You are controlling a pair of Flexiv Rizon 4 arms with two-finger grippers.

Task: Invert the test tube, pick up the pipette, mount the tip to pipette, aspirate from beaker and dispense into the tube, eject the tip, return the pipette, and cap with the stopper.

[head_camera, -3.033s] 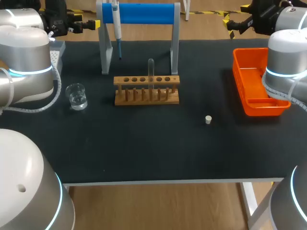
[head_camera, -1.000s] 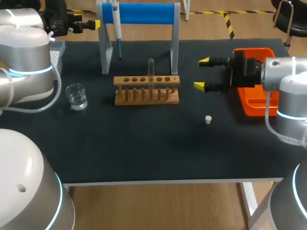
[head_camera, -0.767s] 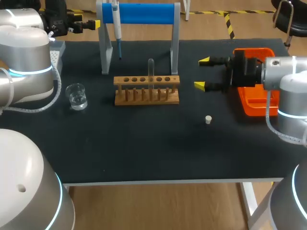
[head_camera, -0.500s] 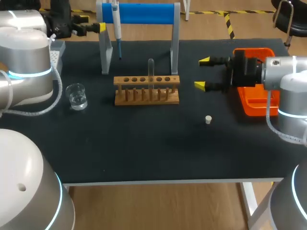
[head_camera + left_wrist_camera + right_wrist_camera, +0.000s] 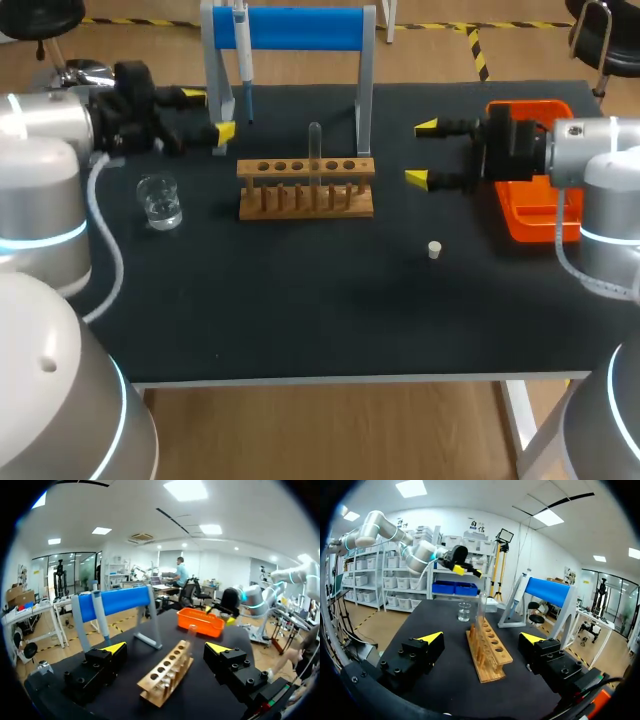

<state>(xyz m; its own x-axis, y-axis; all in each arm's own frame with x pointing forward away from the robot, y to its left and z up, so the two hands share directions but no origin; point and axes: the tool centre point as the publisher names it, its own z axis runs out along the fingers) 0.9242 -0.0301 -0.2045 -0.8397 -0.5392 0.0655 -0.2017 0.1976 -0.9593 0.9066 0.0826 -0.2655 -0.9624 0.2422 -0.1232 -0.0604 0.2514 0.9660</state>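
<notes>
A clear test tube (image 5: 314, 150) stands in a wooden rack (image 5: 305, 190) at mid-table. The pipette (image 5: 242, 58) hangs on the blue-barred stand (image 5: 290, 30) behind it. A glass beaker (image 5: 159, 200) sits left of the rack, and a small white stopper (image 5: 434, 250) lies to the front right. My left gripper (image 5: 208, 113) hovers open beside the stand's left post, facing the rack (image 5: 167, 672) and tube (image 5: 191, 632) end-on. My right gripper (image 5: 420, 153) hangs open right of the rack, with rack (image 5: 487, 650) and tube (image 5: 482, 607) ahead of its fingers. Neither holds anything.
An orange tray (image 5: 530, 215) sits at the table's right edge, under my right arm. The stand's grey posts (image 5: 365, 90) rise just behind the rack. Bare black tabletop stretches in front of the rack to the near edge.
My left arm has swung in from the back left corner to just left of the stand, gripper still open. The right arm has moved in and down toward the rack.
</notes>
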